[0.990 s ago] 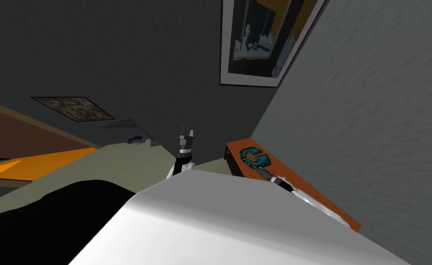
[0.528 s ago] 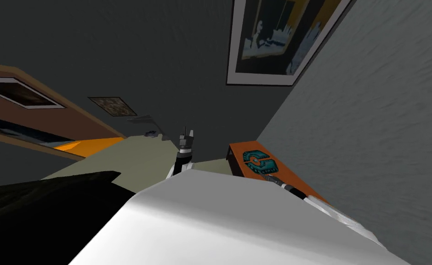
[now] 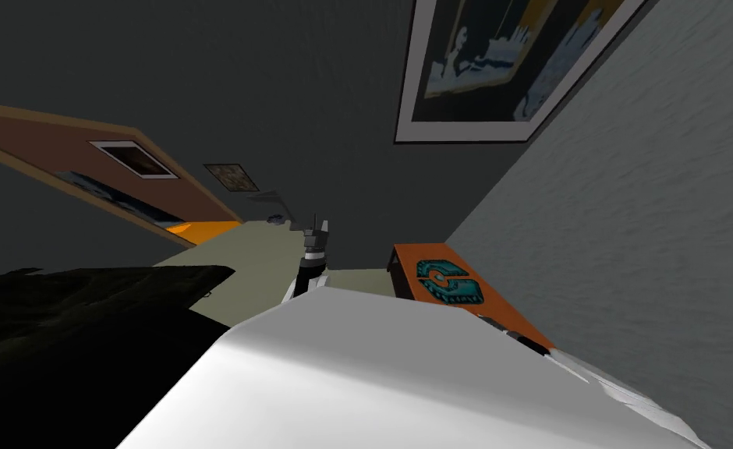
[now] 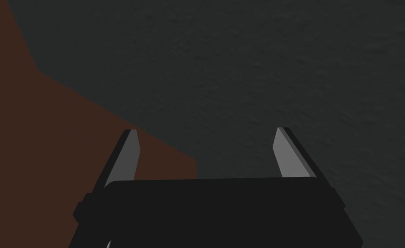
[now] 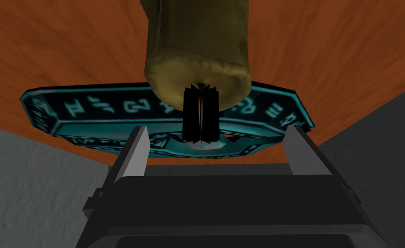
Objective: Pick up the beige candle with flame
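Right gripper [image 5: 216, 127] first. The jaws are released, the two fingers [image 5: 138, 150] spread wide and gripping nothing. Straight ahead of them is the candle [image 5: 197, 43], a dull beige with an olive cast, with its lit end turned toward me. The flame [image 5: 200, 113], a thin orange streak in a dark fringe, lines up with the gap between the fingers. Neither finger touches the candle, and its body looks narrower than that gap. The rest of it runs away from the gripper and out of the picture.

Behind the flame there is a teal plate [image 5: 89, 114], eight-sided with pale markings along its rim. It lies flat on an orange table [image 5: 348, 51] with a wood grain. Whether the candle touches the plate, I cannot tell from here. A grey wall [image 5: 33, 189] shows past the table's edge.

From the head camera, the table runs along the grey wall on my right, with the teal plate near its far end. My right forearm [image 3: 530, 343] reaches over the table's near part. A framed picture [image 3: 505, 62] hangs on the dark wall above.

The left gripper [image 4: 206, 130] is held up in front of me, well apart from the table, jaws released and holding nothing.
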`<state>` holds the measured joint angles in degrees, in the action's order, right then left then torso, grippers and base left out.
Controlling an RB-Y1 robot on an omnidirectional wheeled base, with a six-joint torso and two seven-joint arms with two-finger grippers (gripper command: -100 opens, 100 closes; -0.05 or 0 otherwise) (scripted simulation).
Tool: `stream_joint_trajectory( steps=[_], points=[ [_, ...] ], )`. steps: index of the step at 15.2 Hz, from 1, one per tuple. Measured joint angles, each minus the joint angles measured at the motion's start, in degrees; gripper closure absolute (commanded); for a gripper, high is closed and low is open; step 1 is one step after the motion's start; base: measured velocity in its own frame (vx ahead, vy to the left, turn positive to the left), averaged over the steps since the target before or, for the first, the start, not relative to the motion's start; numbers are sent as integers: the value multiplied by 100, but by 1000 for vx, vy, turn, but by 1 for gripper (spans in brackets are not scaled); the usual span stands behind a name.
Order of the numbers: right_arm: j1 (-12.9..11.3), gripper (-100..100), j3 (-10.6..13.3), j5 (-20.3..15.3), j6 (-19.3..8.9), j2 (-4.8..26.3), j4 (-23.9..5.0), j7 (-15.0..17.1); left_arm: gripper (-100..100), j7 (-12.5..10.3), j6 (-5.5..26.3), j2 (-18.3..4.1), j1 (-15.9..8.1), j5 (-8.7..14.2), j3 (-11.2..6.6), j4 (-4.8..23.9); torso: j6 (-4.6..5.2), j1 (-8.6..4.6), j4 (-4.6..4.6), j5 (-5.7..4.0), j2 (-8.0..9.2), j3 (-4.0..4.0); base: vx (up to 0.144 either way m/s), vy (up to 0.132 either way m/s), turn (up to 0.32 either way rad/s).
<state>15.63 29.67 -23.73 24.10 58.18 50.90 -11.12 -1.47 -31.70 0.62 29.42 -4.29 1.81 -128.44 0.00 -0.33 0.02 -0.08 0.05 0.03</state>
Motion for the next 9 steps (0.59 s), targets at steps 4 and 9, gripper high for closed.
stream_joint_trajectory(
  steps=[4,9],
  points=[
    [118,-100,140,-94,48,5,-217,-109,0,0,0,0,1,0,0,0,4,18,-1,4,-10,-5,-22,-29,50],
    [29,100,118,-131,-110,-299,-372,-214,0,0,0,0,1,0,0,0,2,16,-5,3,-25,-14,2,-34,68]
  ],
)
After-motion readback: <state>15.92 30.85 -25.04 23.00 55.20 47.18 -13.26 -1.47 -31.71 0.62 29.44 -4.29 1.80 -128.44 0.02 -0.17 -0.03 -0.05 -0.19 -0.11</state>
